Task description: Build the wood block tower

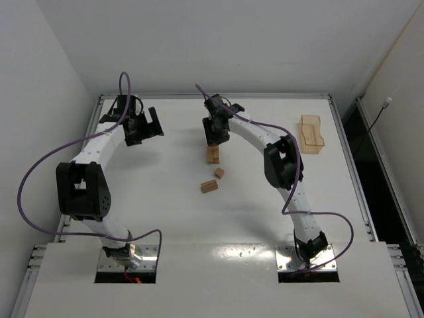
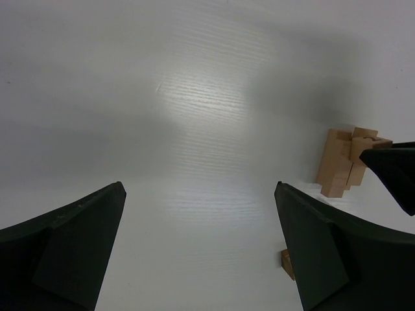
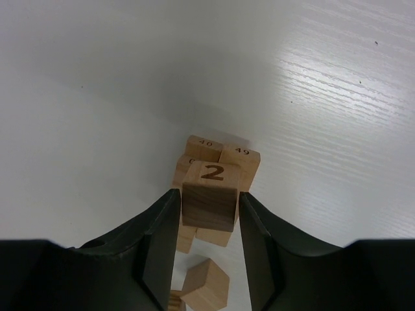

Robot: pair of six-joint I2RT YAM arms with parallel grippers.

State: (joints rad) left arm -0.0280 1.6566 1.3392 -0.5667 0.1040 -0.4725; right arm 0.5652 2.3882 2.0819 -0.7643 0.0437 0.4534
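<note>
**Tabletop (image 1: 132,212), seen from above and from both wrists.**

**Tower.** The tower (image 1: 212,155) stands about midway between the left and right edges, nearer the far edge than the near one. It is a narrow stack of light wooden blocks. The wrist view shows its uppermost piece, the block marked 2 (image 3: 209,197), on end above two lower blocks marked 40 (image 3: 205,146) and 49 (image 3: 241,155).

**Right gripper.** The right gripper (image 1: 212,140) hangs directly over the tower, one finger on each side of the block marked 2. Only a thin dark line separates each finger from the wood. Whether the fingers press the block or stand just clear of it cannot be told.

**Loose blocks.** A short block (image 1: 219,173) lies just on the near side of the tower. A longer block (image 1: 209,186) lies a little nearer still.

**Left gripper.** The left gripper (image 1: 147,127) is toward the far left corner, well apart from the tower. Its fingers are spread wide over bare tabletop and grasp nothing.

**Container.** The translucent tan tray (image 1: 303,136) sits near the right edge, toward the far right corner, well apart from every block. Only its own tinted floor and walls show inside it.
</note>
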